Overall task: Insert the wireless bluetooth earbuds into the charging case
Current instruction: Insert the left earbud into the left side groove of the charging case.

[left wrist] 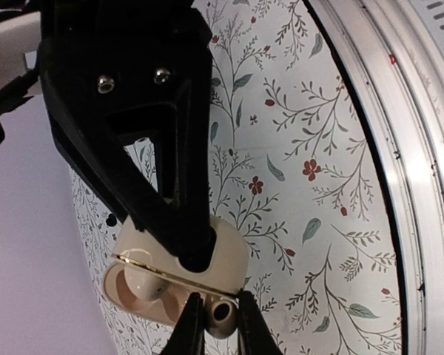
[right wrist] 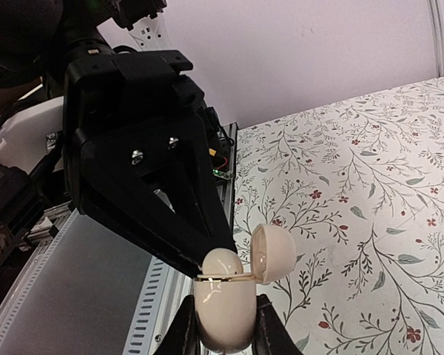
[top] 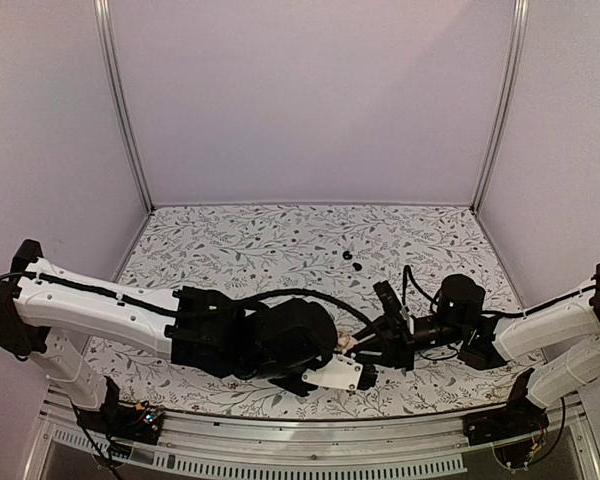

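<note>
My right gripper (right wrist: 226,305) is shut on a cream charging case (right wrist: 223,314) and holds it upright above the table's near edge, with its lid (right wrist: 275,251) hinged open toward the back. My left gripper (left wrist: 220,297) is shut on a cream earbud (left wrist: 220,316) with a dark nozzle hole, right at the case (left wrist: 229,248) opening. In the right wrist view that earbud (right wrist: 223,262) sits in the mouth of the case under the left fingers. Another cream rounded shape (left wrist: 144,285) shows inside the open case. In the top view both grippers (top: 365,346) meet front centre.
Two tiny black rounded pieces (top: 351,261) lie on the floral table cover (top: 280,240), behind the grippers. The metal front rail (top: 310,440) runs just under the held case. White walls close in the back and both sides.
</note>
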### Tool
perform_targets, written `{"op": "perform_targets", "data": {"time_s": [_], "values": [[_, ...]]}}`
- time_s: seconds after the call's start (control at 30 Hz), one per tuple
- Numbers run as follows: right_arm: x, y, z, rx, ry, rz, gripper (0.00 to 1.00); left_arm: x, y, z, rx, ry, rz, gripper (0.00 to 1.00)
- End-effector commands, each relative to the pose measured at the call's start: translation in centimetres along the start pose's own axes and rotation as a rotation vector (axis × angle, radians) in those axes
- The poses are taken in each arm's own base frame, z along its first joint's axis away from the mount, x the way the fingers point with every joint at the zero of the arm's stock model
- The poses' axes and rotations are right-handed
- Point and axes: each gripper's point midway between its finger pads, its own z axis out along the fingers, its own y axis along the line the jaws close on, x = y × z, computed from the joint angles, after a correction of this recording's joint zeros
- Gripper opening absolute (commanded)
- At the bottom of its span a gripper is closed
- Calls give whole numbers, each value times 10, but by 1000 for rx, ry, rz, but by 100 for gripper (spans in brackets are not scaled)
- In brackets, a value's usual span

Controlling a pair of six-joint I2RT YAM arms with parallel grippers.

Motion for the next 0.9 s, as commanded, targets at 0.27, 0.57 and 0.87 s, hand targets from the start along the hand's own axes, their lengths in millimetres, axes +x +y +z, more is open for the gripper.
{"op": "perform_targets", "data": {"time_s": [0.27, 0.57, 0.87], "values": [[-25, 20, 0, -78, -88, -103, 0, 1, 8, -7, -46, 4, -7, 30], [-17, 18, 2, -87, -80, -88, 0, -7, 25, -26, -87, -46, -23, 36], [-16, 16, 2, -79, -83, -80, 0, -13, 21, -40, -30, -82, -12, 36]]}}
